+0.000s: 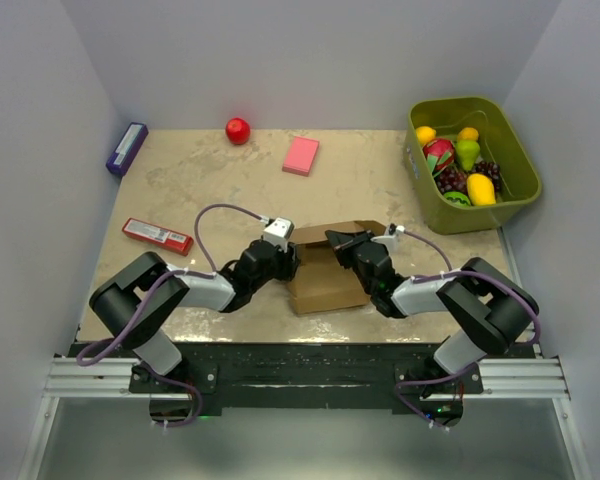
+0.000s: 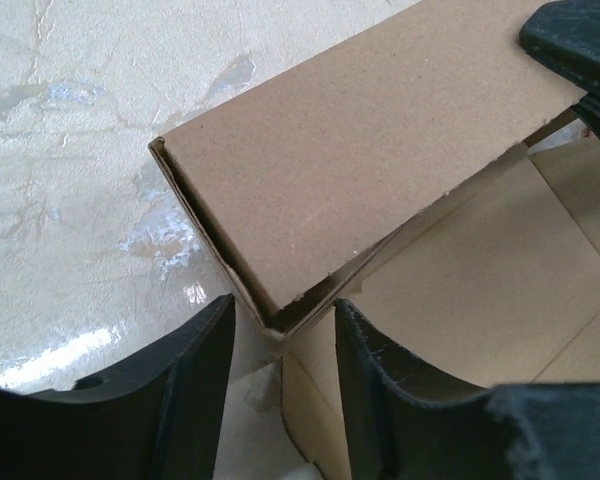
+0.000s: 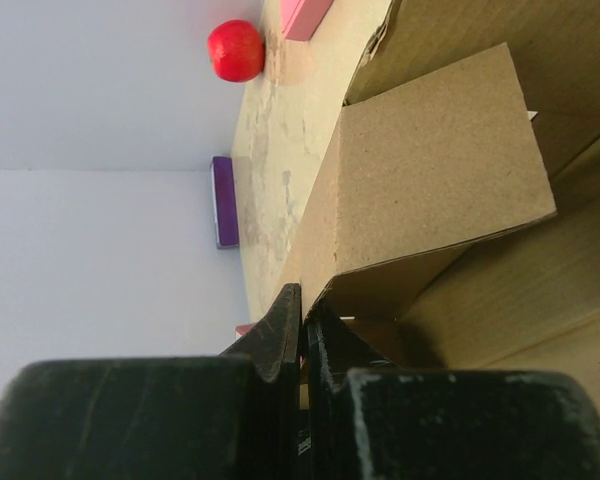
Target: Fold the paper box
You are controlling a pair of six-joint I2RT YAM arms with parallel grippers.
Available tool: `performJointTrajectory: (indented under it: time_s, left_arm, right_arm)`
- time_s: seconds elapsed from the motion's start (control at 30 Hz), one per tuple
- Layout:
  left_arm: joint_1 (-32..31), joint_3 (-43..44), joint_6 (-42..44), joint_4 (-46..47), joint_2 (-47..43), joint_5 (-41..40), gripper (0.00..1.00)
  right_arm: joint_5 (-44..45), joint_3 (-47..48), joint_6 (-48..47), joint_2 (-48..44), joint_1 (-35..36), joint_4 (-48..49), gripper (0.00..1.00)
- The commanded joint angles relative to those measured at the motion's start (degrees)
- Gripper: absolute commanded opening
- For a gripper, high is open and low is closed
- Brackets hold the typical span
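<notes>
The paper box [image 1: 325, 285] is brown cardboard, partly set up, lying in the middle of the table between my two arms. In the left wrist view a folded panel [image 2: 360, 160] lies across its open top. My left gripper [image 2: 280, 340] is open and straddles the box's near corner, one finger outside and one inside, neither pressing the wall. My right gripper [image 3: 303, 310] is shut on the thin edge of a box wall [image 3: 430, 170]. From above, the left gripper [image 1: 288, 262] is at the box's left side and the right gripper [image 1: 338, 243] is at its top rear.
A green bin [image 1: 510, 160] of toy fruit stands at the back right. A pink flat block [image 1: 301, 155] and a red ball [image 1: 238, 130] lie at the back. A purple box [image 1: 126, 148] and a red bar [image 1: 157, 236] lie on the left.
</notes>
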Motion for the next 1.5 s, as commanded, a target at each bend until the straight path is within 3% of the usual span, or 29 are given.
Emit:
performJointTrajectory:
  time_s: [0.0,0.2,0.4,0.43,0.73,0.83,0.97,1.07,1.17,1.2,1.27,1.3,1.4,1.47]
  left_arm:
    - [-1.19,1.69,3.87,4.91,0.63,-1.40,0.45]
    - [-1.45,3.62,1.07,1.92,2.65,-7.11,0.41]
    - [-1.89,3.45,-0.52,2.44,3.62,-16.68,0.22]
    - [-2.07,3.18,-0.52,3.67,3.54,-20.26,0.17]
    - [-4.35,2.57,3.43,8.07,5.82,-30.91,0.00]
    - [-4.88,2.13,4.14,7.99,6.17,-34.52,0.00]
    - [-4.88,2.04,5.28,6.93,6.00,-34.89,0.00]
    - [-4.79,4.65,7.21,3.79,5.65,-28.66,0.00]
    - [-4.18,9.92,7.74,-7.80,5.91,-21.63,0.00]
    - [-4.00,10.47,8.00,-11.49,5.73,-19.09,0.00]
    - [-2.52,11.18,7.31,-14.68,4.77,-16.97,0.00]
    - [-1.72,11.18,6.96,-16.87,4.24,-13.65,0.00]
    - [2.84,10.83,5.20,-19.95,1.96,-4.62,0.00]
    - [6.26,11.18,4.41,-21.80,0.82,-0.45,0.00]
  right_arm:
    - [1.11,1.19,-1.13,-0.57,0.34,-4.07,0.00]
    - [0.49,1.20,-1.04,-0.57,0.60,-3.72,0.00]
    - [1.02,1.28,-1.04,-1.88,0.78,-6.08,0.00]
    - [1.36,1.63,-1.13,-2.15,0.86,-7.48,0.00]
    - [4.70,4.35,-1.57,-5.48,1.48,-18.54,0.00]
    - [6.81,5.41,-1.39,-7.15,1.66,-23.47,0.00]
    - [9.27,5.50,-2.26,-9.87,1.74,-27.01,0.00]
    - [9.98,4.80,-7.34,-13.56,1.74,-27.01,0.00]
    - [8.75,4.27,-16.90,-17.69,1.66,-28.32,0.11]
    - [8.66,4.10,-19.04,-21.36,1.74,-30.76,0.30]
    - [8.05,3.83,-25.61,-25.07,1.74,-33.41,0.49]
    - [8.05,4.27,-27.65,-29.44,1.66,-35.34,0.65]
    - [6.82,6.80,-35.91,-34.92,1.13,-43.51,0.81]
    - [6.29,9.27,-41.26,-38.18,1.04,-51.24,0.85]
